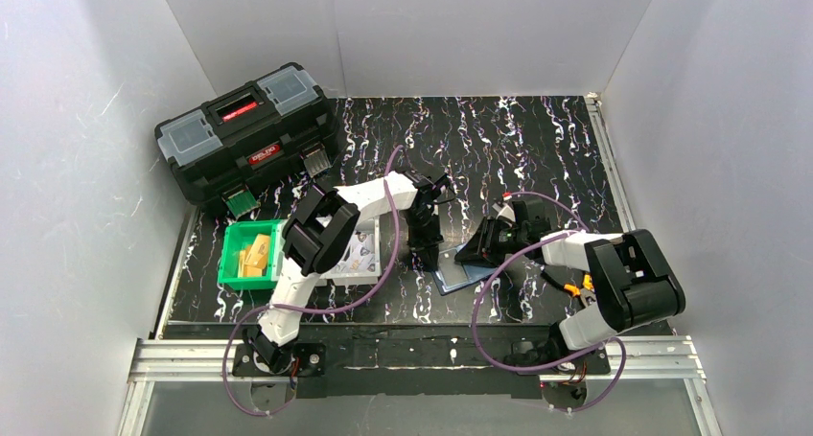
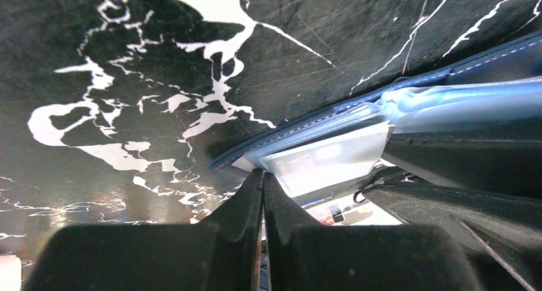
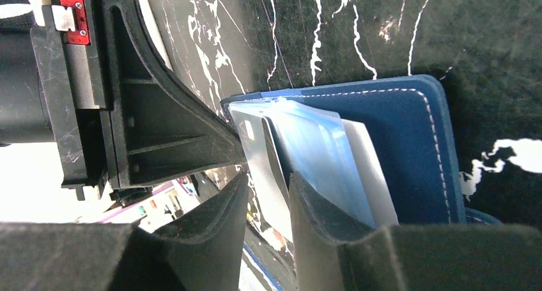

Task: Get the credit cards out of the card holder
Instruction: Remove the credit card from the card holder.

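Left claw (image 2: 263, 176) shut at clear pocket corner of card holder (image 3: 409, 150); right claw (image 3: 268, 179) straddling a pocket leaf, grip impossible to tell. Lies propped between both on table (image 1: 537, 139). Risks dragging or tearing the soft pocket by pinching plastic alone.

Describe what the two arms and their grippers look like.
The left arm and right arm have white links joined by bulky black joint housings. A purple cable loops loosely along each. The left gripper and right gripper are black. Their fingers are matte wedges tapering to thin tips, ribbed on the outer sides. The left gripper's body carries a small red tag with a white label.
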Tool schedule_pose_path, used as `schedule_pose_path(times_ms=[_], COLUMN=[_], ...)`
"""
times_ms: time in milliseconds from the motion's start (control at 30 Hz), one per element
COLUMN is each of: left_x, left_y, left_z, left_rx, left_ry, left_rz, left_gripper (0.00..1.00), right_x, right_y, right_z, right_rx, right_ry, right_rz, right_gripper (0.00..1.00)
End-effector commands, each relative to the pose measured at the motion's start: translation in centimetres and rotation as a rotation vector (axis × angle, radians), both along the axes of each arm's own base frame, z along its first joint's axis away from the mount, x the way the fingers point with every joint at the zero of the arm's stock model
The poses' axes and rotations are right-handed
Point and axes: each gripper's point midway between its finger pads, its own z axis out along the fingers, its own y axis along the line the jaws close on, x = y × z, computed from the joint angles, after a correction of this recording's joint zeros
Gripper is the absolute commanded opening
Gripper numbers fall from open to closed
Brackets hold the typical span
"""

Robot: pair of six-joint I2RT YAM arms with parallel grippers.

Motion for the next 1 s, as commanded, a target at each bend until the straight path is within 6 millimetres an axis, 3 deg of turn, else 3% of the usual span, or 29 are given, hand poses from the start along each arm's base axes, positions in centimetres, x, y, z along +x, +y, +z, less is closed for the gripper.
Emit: schedule_pose_path(times_ms=[0, 267, 600, 700, 833, 967], left_x=[1.3, 1.8, 2.7, 2.6, 2.2, 2.3], left_y=[2.9, 3.1, 3.7, 3.8, 4.0, 6.0], left_z=[-5.8, -6.1, -6.2, -6.3, -6.8, -7.7], left_rx=[0.176, 0.172, 0.175, 0.169, 0.17, 0.27], left_ry=[-0.073, -0.068, -0.068, -0.065, -0.04, -0.057], left_rz=[-0.031, -0.031, -0.036, -0.055, -0.069, -0.065], left_gripper=[0.0, 0.0, 0.0, 0.0, 0.0, 0.0], right_x=[-0.7, -1.3, -1.6, -1.2, -0.9, -0.9], right_y=[-1.5, -0.2, 1.6, 2.0, 1.9, 0.5], right_z=[-1.7, -0.6, 2.8, 2.7, 1.8, 0.4], right_rx=[-0.14, -0.042, 0.101, 0.143, 0.14, 0.037], right_ry=[0.014, 0.025, 0.009, 0.031, 0.045, 0.016], right_rz=[0.004, 0.072, 0.097, 0.068, 0.008, -0.04], right_gripper=[0.39, 0.39, 0.37, 0.23, 0.14, 0.04])
